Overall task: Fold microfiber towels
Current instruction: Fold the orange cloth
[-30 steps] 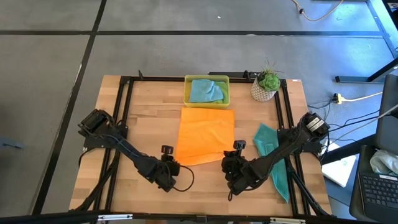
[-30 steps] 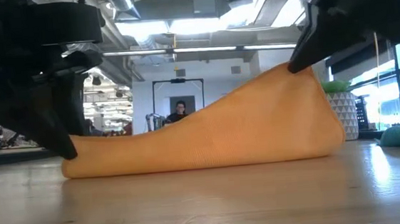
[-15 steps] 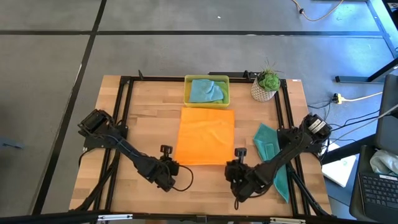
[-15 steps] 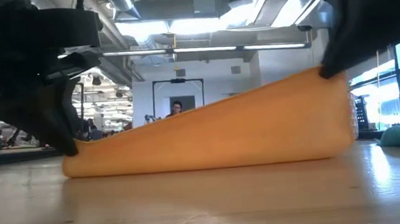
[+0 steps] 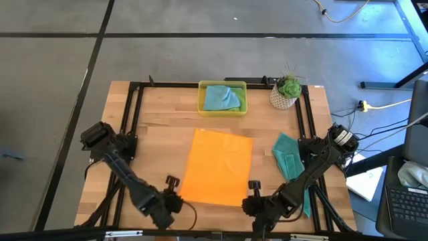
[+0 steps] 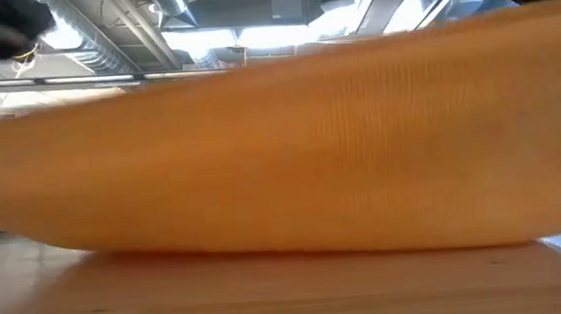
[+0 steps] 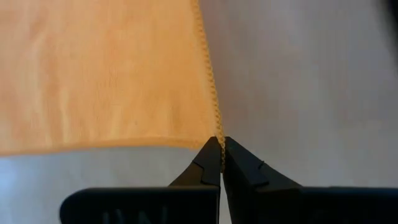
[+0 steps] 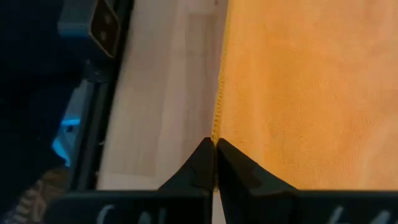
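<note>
An orange towel (image 5: pixel 217 167) lies spread on the middle of the wooden table, and it fills the low view (image 6: pixel 280 147). My left gripper (image 5: pixel 176 195) is shut on its near left corner. My right gripper (image 5: pixel 249 201) is shut on its near right corner. A teal towel (image 5: pixel 221 98) lies crumpled in the yellow tray (image 5: pixel 200 100) at the far edge. Another teal towel (image 5: pixel 291 169) lies on the table at the right, partly under my right arm. Other towels are out of the low view. My left gripper pinches the orange towel's near left corner (image 7: pixel 216 134) between its two fingertips, coming steeply down from the table's near side. The near edge is held up, and the rest trails onto the table. My right gripper pinches the towel's near right corner (image 8: pixel 216 132) between its two fingertips, also from the near side. The near edge (image 6: pixel 282 51) stands raised between the two grippers, stretched across.
A potted plant (image 5: pixel 286 91) stands at the far right next to the tray. A black frame (image 5: pixel 134 114) runs along the table's sides. Bare wood (image 5: pixel 160 140) shows to the left of the orange towel.
Both grippers have gone toward the table's near edge, still shut on the towel's near corners. The orange towel has slid after them, its far edge away from the tray, and has spread out longer and flatter. The right corner, held higher before, is still higher than the left, but by less.
</note>
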